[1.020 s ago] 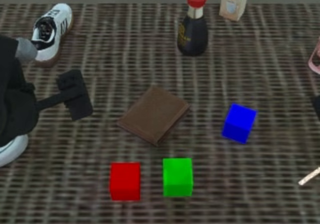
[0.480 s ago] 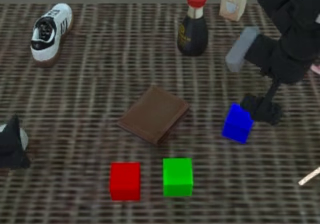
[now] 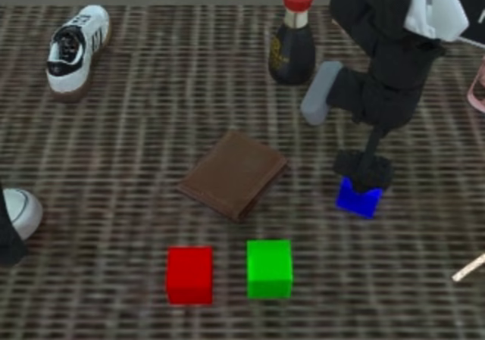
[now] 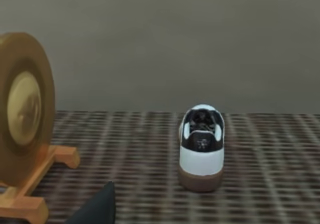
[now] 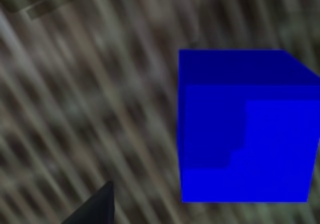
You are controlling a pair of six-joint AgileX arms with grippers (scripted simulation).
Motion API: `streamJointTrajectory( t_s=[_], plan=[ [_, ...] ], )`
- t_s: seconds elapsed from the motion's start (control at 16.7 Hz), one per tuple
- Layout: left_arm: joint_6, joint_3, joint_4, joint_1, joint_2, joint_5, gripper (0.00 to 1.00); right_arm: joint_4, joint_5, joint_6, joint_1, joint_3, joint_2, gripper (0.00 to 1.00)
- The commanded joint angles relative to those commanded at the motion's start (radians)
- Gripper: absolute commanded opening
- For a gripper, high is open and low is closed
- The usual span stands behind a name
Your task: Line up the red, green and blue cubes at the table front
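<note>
While the right arm reached down from the table's far right, the scene stood thus:

Right gripper (image 3: 364, 172): hung directly over the blue cube, covering its far part in the top view; whether its fingers were spread or closed could not be told.
Blue cube (image 3: 358, 198): sat on the table right of centre, just right of the brown pad; in the right wrist view the blue cube (image 5: 247, 129) filled much of the picture, resting flat on the weave, with one dark fingertip (image 5: 97, 206) showing apart from it.
Red cube (image 3: 189, 275): sat near the table front, left of centre.
Green cube (image 3: 269, 268): sat just right of the red one, a narrow gap between them, both square to the front edge.
Left gripper: mostly out of sight; only its tip showed, parked at the table's left edge.
Table (image 3: 114, 166): a dark woven top.
Brown pad (image 3: 233, 173): lay flat at centre, turned at an angle.
Dark bottle (image 3: 292, 41): stood upright at the far side, red cap on.
Shoe (image 3: 76, 46): lay at the far left.
Wooden disc on a stand (image 4: 22, 129): seen only from the left wrist, well left of the shoe (image 4: 201, 149).
</note>
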Motion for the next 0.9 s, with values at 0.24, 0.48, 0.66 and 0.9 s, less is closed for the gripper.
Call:
streamJointTrajectory(
  t_s=[0.24, 0.48, 0.66, 0.9],
  plan=[
    [0.0, 0.0, 0.0, 0.0, 0.0, 0.0, 1.0, 0.001, 0.0, 0.001, -0.005, -0.001, -0.001, 1.0],
    [0.0, 0.0, 0.0, 0.0, 0.0, 0.0, 1.0, 0.076, 0.0, 0.0, -0.001, -0.056, 0.022, 1.0],
    [0.0, 0.0, 0.0, 0.0, 0.0, 0.0, 1.0, 0.208, 0.001, 0.002, 0.0, -0.136, 0.062, 1.0],
    [0.0, 0.0, 0.0, 0.0, 0.0, 0.0, 1.0, 0.279, 0.001, 0.003, 0.002, -0.188, 0.091, 1.0]
  ],
)
